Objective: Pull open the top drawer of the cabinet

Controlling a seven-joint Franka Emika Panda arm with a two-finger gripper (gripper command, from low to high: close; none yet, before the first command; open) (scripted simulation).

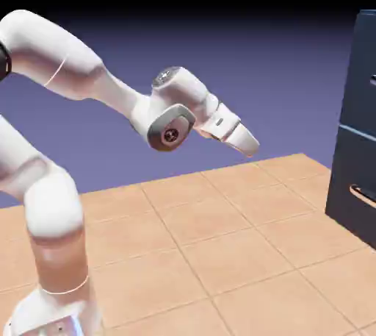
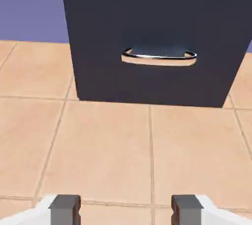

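The dark navy cabinet (image 1: 354, 129) stands at the exterior view's right edge, partly cut off. Its top drawer (image 1: 361, 70) is the part above the thin light-blue seam and sits flush with the front. My gripper (image 1: 248, 145) hangs in the air well to the left of the cabinet, tilted down toward it. In the hand view the cabinet (image 2: 108, 17) fills the top, showing only the lower drawer front with its curved pale handle (image 2: 158, 57). My gripper (image 2: 126, 211) is open, its grey fingertips (image 2: 65, 209) wide apart over the tiled floor with nothing between them.
Tan tiled floor (image 1: 220, 254) stretches between the robot base and the cabinet. The lower drawer's pale handle (image 1: 363, 196) shows near the cabinet's foot.
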